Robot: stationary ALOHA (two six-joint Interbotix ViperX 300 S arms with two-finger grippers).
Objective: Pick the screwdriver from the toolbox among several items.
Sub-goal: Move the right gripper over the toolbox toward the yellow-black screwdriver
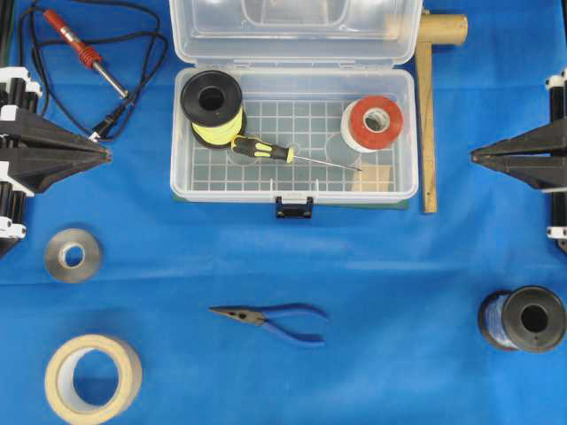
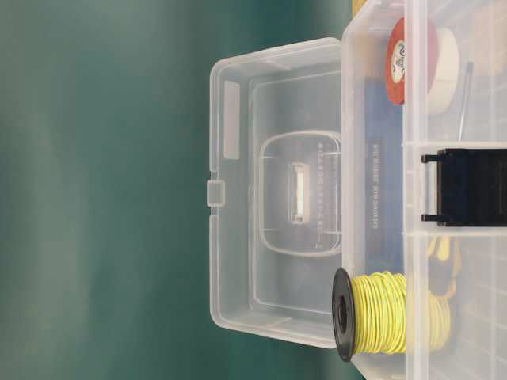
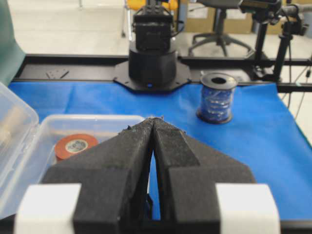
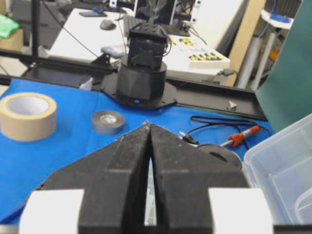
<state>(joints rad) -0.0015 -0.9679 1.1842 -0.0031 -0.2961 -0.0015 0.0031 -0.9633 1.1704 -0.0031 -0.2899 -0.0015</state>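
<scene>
The screwdriver (image 1: pixel 275 152), yellow-and-black handled with a thin silver shaft, lies on the grid floor of the clear toolbox (image 1: pixel 182 181), whose lid is swung back. A black spool of yellow wire (image 1: pixel 213 108) stands at the box's left, a red-and-white tape roll (image 1: pixel 372 124) at its right, a tan block (image 1: pixel 372 178) in the front right corner. My left gripper (image 1: pixel 108 156) rests shut at the table's left edge, well away from the box. Across the table my right gripper (image 1: pixel 474 158) is shut too, at the right edge. Neither holds anything.
Blue-handled pliers (image 1: pixel 270 318) lie in front of the box. A grey tape roll (image 1: pixel 73 255) and a beige tape roll (image 1: pixel 92 378) sit front left. A red soldering iron (image 1: pixel 81 51) with black cord lies back left, a blue wire spool (image 1: pixel 523 319) front right, a wooden mallet (image 1: pixel 430 106) beside the box.
</scene>
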